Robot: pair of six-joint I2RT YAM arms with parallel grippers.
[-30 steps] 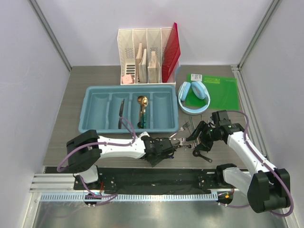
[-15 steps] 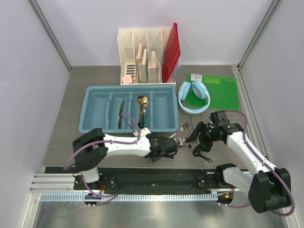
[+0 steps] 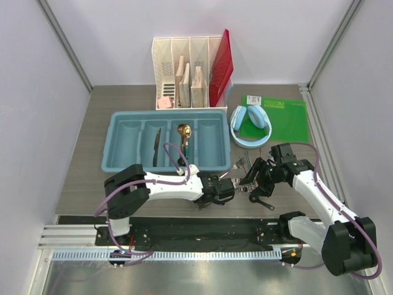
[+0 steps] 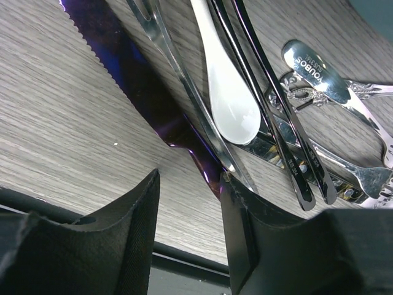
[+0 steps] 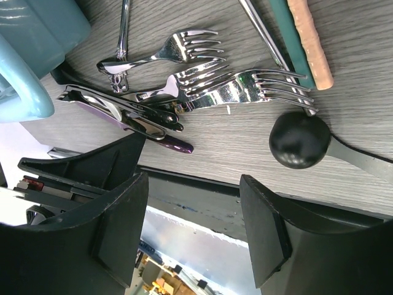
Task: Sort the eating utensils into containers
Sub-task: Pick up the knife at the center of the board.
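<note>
I have both tools down at the loose cutlery [image 3: 245, 177] on the table [image 3: 80, 178], just off the near right corner of the blue tray [image 3: 113, 132]. The left tool [image 4: 188, 184] stands half open, a purple knife [image 4: 116, 52] ending at one finger, nothing clamped. The right tool [image 5: 191, 184] gapes wide over silver forks [image 5: 239, 86] and a black spoon [image 5: 299, 140]. Inside the tray, a dark knife [image 3: 156, 147] lies in the second compartment from the left and a gold spoon [image 3: 183, 132] in the third.

Wood-grain table [image 3: 86, 178] — blue tray [image 3: 166, 115], loose cutlery [image 3: 242, 178], organizer [image 3: 164, 67], green folder [image 3: 288, 120]
</note>
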